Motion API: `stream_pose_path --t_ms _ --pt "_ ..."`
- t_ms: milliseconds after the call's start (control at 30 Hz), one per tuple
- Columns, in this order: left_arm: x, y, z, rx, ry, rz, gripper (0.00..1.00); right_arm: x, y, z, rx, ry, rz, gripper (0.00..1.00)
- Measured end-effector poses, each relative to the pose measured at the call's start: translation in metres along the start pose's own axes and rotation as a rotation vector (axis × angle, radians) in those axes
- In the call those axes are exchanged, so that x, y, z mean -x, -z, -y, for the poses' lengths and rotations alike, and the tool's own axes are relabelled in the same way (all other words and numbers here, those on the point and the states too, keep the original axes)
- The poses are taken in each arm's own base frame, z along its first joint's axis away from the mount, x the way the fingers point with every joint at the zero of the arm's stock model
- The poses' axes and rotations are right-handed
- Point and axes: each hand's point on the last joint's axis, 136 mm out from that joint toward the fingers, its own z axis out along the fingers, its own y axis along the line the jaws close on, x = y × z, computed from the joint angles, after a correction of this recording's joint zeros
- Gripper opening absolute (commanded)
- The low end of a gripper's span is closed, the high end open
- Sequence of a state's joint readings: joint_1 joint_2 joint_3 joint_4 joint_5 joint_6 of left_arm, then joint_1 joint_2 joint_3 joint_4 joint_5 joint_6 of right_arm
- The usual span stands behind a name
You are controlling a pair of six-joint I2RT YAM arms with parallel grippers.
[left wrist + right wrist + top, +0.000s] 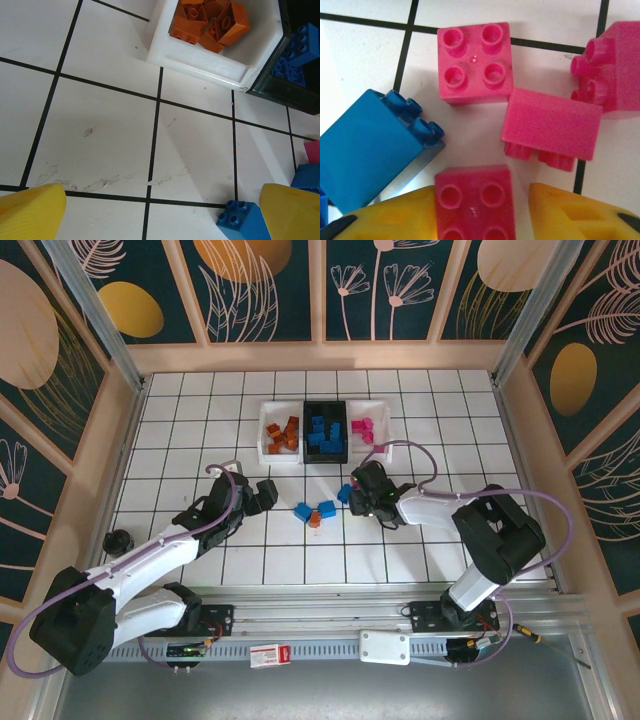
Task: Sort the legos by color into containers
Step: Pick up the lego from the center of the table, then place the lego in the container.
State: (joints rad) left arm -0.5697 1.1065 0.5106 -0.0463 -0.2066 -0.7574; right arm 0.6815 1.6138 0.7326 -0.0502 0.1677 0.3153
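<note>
Three bins stand side by side at the back: a white bin [282, 435] of orange legos [210, 20], a black bin [326, 432] of blue ones, and a white bin [368, 428] of pink ones. My left gripper [262, 495] is open wide over bare tiles, its right finger [292, 212] beside a blue lego [242, 220]. My right gripper [362, 490] is low over a cluster of pink legos. It straddles one pink lego [475, 202]: the left finger touches it, the right finger [570, 212] stands a small gap away. Three more pink legos [474, 61] and a blue lego [370, 150] lie around it.
Two blue legos [303, 511] and an orange one [315, 519] lie loose between the grippers. A black round object [118, 539] sits at the table's left edge. A white box with a red label [268, 655] rests on the front rail. Wood-framed panels stand at the table's back and sides.
</note>
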Motion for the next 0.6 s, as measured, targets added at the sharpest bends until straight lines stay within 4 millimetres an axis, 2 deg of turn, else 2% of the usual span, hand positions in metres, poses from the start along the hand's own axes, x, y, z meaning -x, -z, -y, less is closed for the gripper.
stream_pose_path --t_ms 200,300,433,600 --pt "0.000 0.000 0.000 -0.001 0.000 0.001 0.99 0.003 0.001 -0.002 0.013 0.011 0.003 0.24" --pt "0.000 0.000 0.000 0.000 0.000 0.000 0.99 0.005 0.010 -0.010 0.059 0.014 0.015 0.20" --pt "0.000 0.000 0.000 0.001 0.000 -0.001 0.99 0.018 0.043 -0.019 0.145 0.003 0.082 0.19" --pt "-0.004 -0.003 -0.001 0.005 -0.003 -0.018 0.99 0.061 0.093 -0.033 0.248 -0.019 0.231 0.19"
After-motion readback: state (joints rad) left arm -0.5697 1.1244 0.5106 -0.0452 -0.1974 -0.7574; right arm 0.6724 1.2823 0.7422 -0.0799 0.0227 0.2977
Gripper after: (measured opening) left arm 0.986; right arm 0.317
